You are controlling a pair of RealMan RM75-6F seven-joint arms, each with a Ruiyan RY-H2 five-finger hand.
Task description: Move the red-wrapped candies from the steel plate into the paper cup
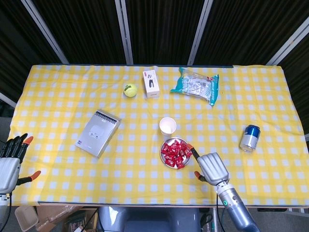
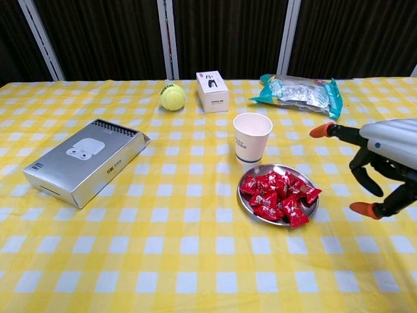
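Right hand (image 2: 384, 160), fingers (image 2: 342, 132) spread and empty, hovers at 3 o'clock of the candies (image 2: 277, 195) on the plate (image 2: 242, 199); cup (image 2: 251, 137) at 12.

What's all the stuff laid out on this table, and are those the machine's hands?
tablecloth: one, yellow and white check, covers the table
steel plate: one, silver, centre
candies: a pile, red wrappers, on the plate
paper cup: one, white, upright just behind the plate
tennis ball: one, yellow-green, far side
small box: one, white, beside the ball
snack bag: one, teal and clear, far right
earbuds box: one, silver, left
can: one, blue and silver, right
right hand: grey, orange fingertips, open beside the plate
left hand: same, open at the table's left edge
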